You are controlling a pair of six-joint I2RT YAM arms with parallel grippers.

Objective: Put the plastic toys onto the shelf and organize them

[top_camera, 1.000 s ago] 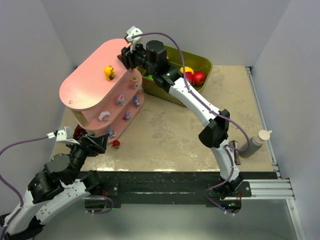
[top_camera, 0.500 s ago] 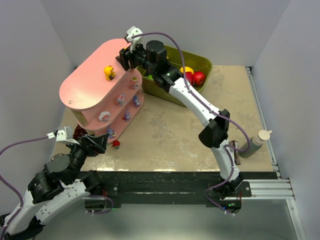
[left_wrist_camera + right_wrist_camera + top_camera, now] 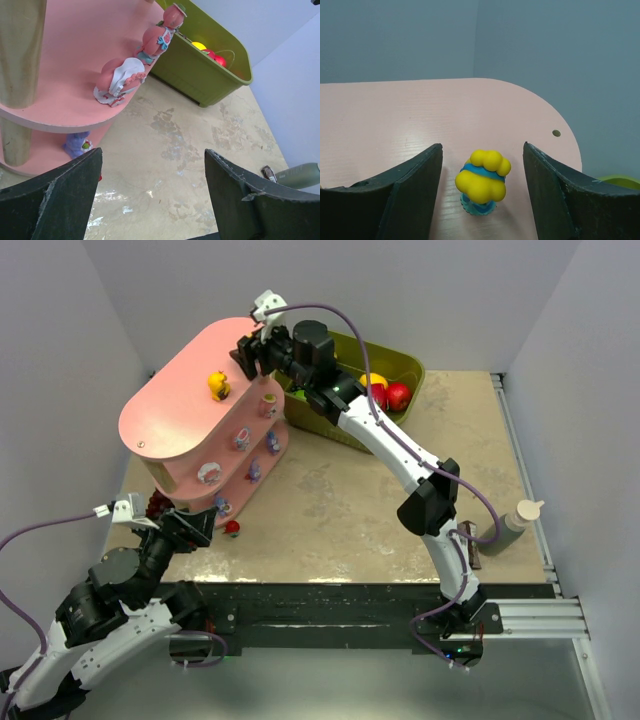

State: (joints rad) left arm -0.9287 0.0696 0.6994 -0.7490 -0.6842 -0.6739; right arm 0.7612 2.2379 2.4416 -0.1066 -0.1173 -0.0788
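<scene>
The right tool (image 3: 250, 356) hangs over the far end of the shelf (image 3: 170, 420), its jaws spread wide and holding nothing. A yellow toy (image 3: 482, 180) stands upright on the top board, just ahead of the tool and in line with the gap between its jaws, with bare pink board on both sides out to the rounded rim. At the shelf's near foot the left tool (image 3: 190, 528) sits high over the worktop (image 3: 350, 500), also spread. Ahead of it, pink toys (image 3: 120, 82) line the middle board's edge. A red toy (image 3: 232, 528) lies on the worktop beside the shelf's base.
</scene>
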